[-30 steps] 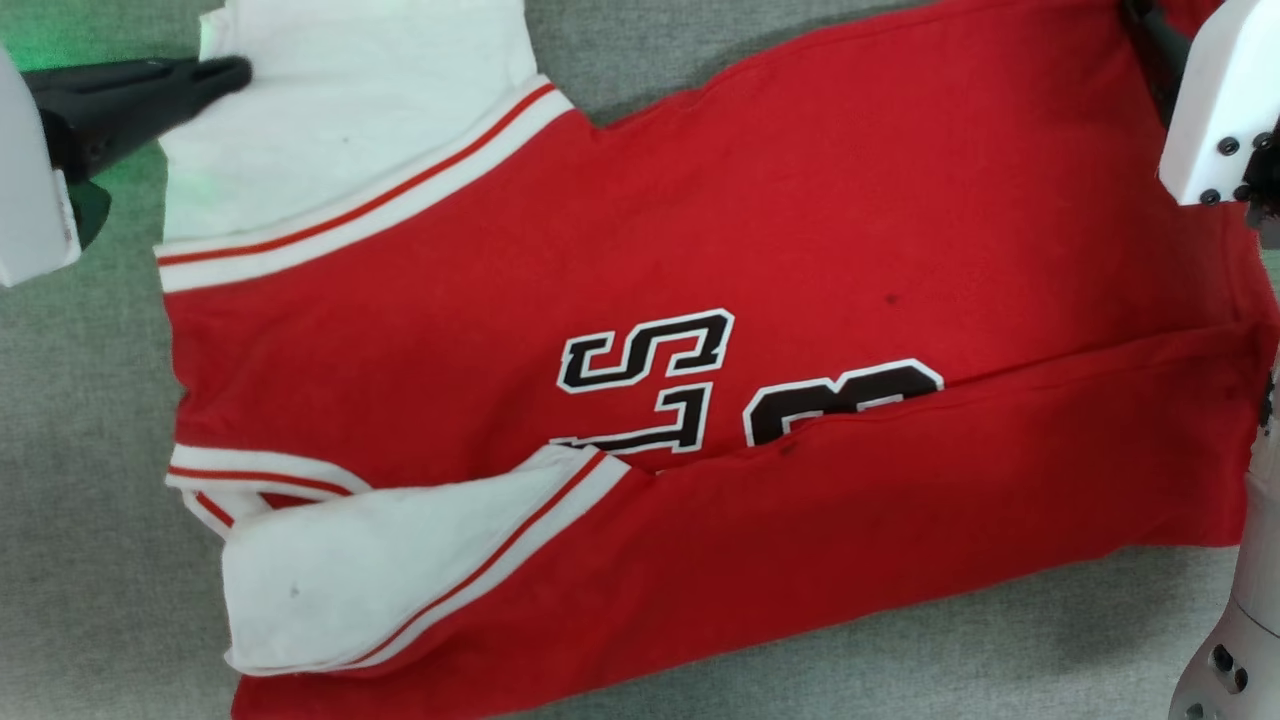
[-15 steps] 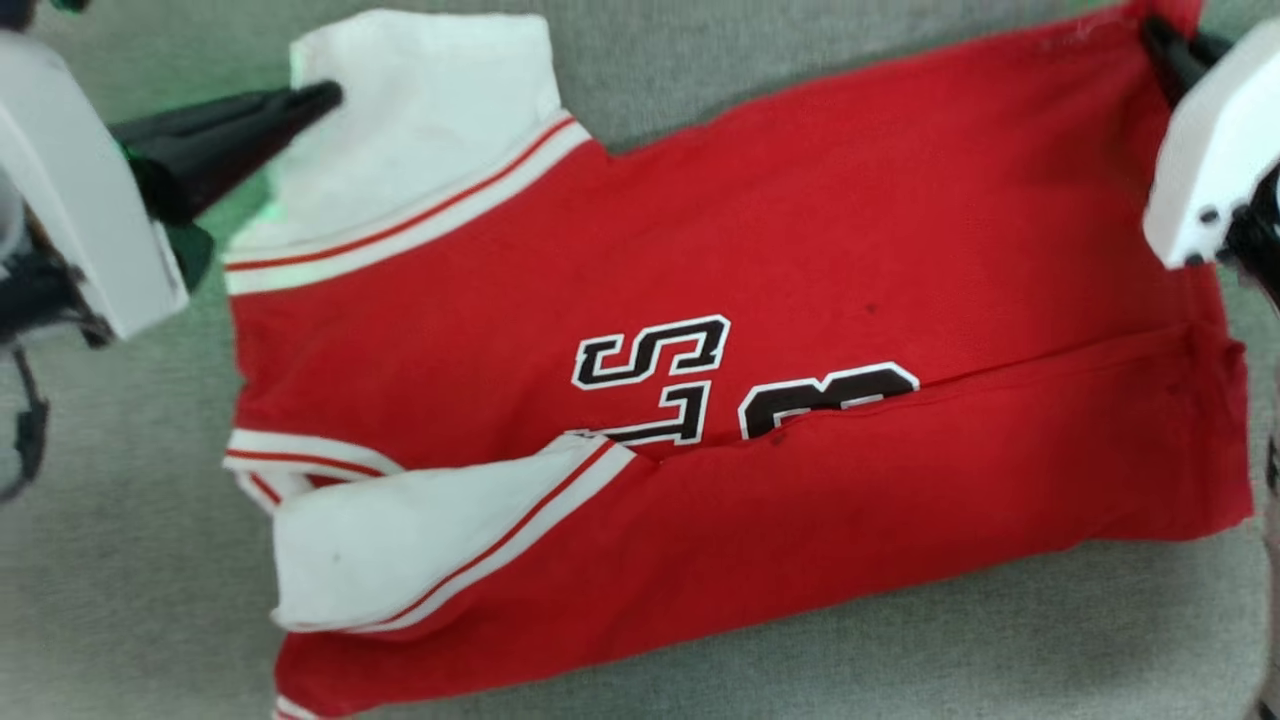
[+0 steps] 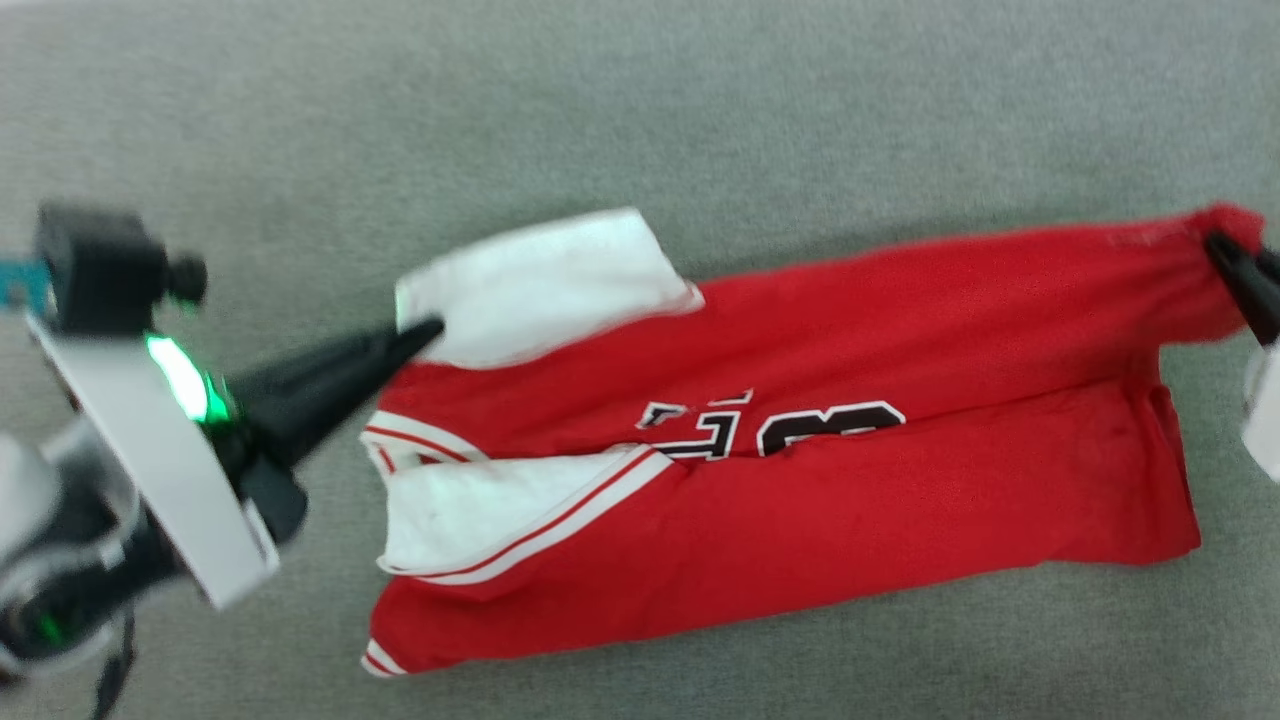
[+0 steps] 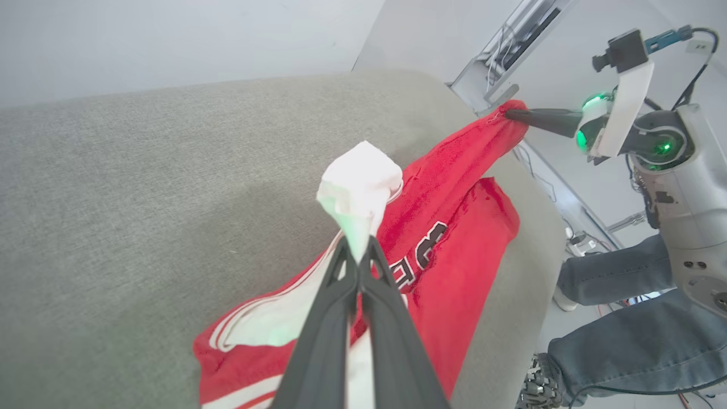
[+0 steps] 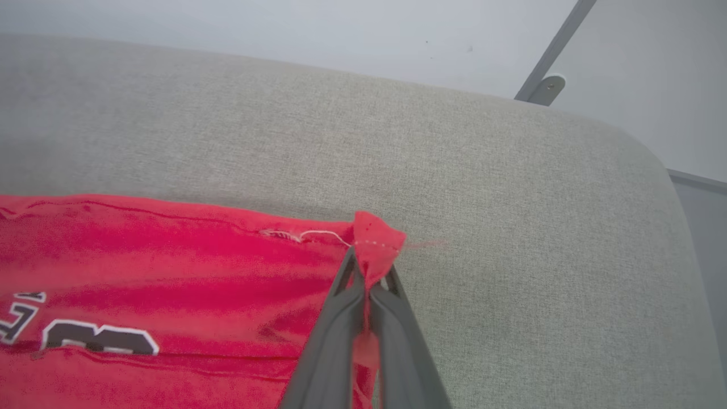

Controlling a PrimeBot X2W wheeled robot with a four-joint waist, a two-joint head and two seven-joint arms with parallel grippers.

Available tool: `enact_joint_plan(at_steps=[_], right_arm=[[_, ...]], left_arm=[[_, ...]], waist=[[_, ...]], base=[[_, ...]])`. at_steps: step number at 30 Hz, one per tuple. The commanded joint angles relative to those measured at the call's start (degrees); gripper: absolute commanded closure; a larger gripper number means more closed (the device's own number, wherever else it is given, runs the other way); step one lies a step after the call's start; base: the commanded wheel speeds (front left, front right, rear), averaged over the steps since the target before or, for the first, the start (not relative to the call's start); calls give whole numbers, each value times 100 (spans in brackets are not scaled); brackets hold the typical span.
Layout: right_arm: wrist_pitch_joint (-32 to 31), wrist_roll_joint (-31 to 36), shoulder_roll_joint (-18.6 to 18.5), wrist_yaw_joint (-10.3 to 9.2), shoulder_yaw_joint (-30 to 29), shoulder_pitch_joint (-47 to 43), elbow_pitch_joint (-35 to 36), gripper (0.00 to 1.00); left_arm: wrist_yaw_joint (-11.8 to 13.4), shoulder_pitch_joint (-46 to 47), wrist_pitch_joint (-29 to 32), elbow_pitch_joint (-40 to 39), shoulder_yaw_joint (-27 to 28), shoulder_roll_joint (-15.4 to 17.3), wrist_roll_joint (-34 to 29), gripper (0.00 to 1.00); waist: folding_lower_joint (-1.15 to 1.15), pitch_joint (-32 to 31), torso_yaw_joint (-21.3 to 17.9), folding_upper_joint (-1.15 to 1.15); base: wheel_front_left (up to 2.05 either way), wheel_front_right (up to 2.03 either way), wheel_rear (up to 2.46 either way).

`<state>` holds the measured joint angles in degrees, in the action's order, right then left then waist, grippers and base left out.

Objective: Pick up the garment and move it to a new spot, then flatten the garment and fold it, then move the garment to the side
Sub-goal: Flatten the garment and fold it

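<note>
Fingers (image 4: 332, 329) of the left gripper (image 3: 425, 328) are pressed together on the tip of the white sleeve (image 3: 540, 285). The right gripper (image 3: 1215, 245) is clamped tight on the far red hem corner (image 5: 375, 236), with cloth bunched between its tips.

The garment (image 3: 850, 520) lies across the grey padded surface (image 3: 700, 120), neckline end toward our left. The near long side is already folded over the print. The far long side is lifted at both pinched ends and sags a little between them.

We judge this as the second lengthwise fold, bringing the far edge over toward us. To do it well:
- We move both arms at the same pace, so the edge stays straight and lightly taut.
- We carry it high enough that the body doesn't drag or slide.
- We lay it down parallel over the near flap and only then let go.
- The sleeve grip is only on its tip, so it may slip if we jerk.

The left arm enters from the lower left of the head view, fingers slanting up and right. The right comes in at the right edge, pointing up-left. In the left wrist view it (image 4: 508, 113) is nearly level, holding the corner clear of the surface.
</note>
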<state>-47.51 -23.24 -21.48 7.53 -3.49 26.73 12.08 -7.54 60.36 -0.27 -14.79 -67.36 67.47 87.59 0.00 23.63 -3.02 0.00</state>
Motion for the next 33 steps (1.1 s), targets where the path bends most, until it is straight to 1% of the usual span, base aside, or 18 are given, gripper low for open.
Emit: enact_joint_plan(at_steps=[1, 3, 5, 10, 13, 18, 22, 26, 27, 28, 29, 30, 31, 33], right_arm=[[82, -78, -112, -9, -95, -240, 73, 100], [164, -175, -169, -9, -134, -636, 254, 100], [263, -296, -164, -9, -269, -986, 407, 100], [603, -375, 20, -9, -485, -1795, 598, 100], [824, -341, 175, -9, -522, -2120, 601, 100], [1292, -227, 366, -9, -392, -2326, 341, 100], [1704, -89, 480, -9, -256, -2236, -84, 100], [1934, 49, 455, -9, -62, -2105, -406, 100], [1997, 81, 463, -9, -31, -2084, -452, 96], [2030, 94, 468, -9, -9, -2061, -487, 77], [2049, 93, 458, -9, 8, -2046, -495, 56], [2056, 86, 436, -9, 23, -2049, -489, 27], [2053, 66, 405, -9, 28, -2065, -457, 0], [2017, 17, 342, -9, -23, -2124, -359, 0]], left_arm=[[12, -197, -161, -80, -76, 49, -54, 100], [12, -490, -447, -189, -212, 127, -97, 100], [12, -751, -611, -270, -334, 159, -193, 100], [12, -1357, -1077, -357, -489, 62, -203, 100], [12, -1675, -1238, -277, -533, 15, -279, 100], [13, -2068, -1426, 56, -551, -191, -205, 100], [13, -2217, -1473, 373, -549, -477, -140, 100], [12, -2269, -1482, 637, -475, -638, -186, 100], [13, -2279, -1484, 713, -432, -661, -210, 88], [12, -2302, -1486, 736, -362, -712, -188, 52], [12, -2341, -1486, 731, -292, -751, -166, 4], [13, -2386, -1477, 757, -181, -766, -160, 0], [13, -2451, -1478, 786, -40, -784, -154, 0], [12, -2643, -1479, 794, 277, -863, -166, 0]], waist=[[0, -342, 224, 0], [0, -407, 266, 0], [0, -434, 309, 0], [0, -409, 362, 0], [0, -341, 363, 0], [0, -168, 332, 0], [0, -52, 329, 0], [0, 6, 333, 0], [0, 7, 332, 0], [0, 2, 331, 0], [0, -14, 328, 0], [0, -36, 328, 0], [0, -67, 330, 0], [0, -131, 334, 0]], base=[[0, 0, 0], [0, 0, 0], [0, 0, 0], [0, 0, 0], [0, 0, 0], [0, 0, 0], [0, 0, 0], [0, 0, 0], [0, 0, 0], [0, 0, 0], [0, 0, 0], [0, 0, 0], [0, 0, 0], [0, 0, 0]])
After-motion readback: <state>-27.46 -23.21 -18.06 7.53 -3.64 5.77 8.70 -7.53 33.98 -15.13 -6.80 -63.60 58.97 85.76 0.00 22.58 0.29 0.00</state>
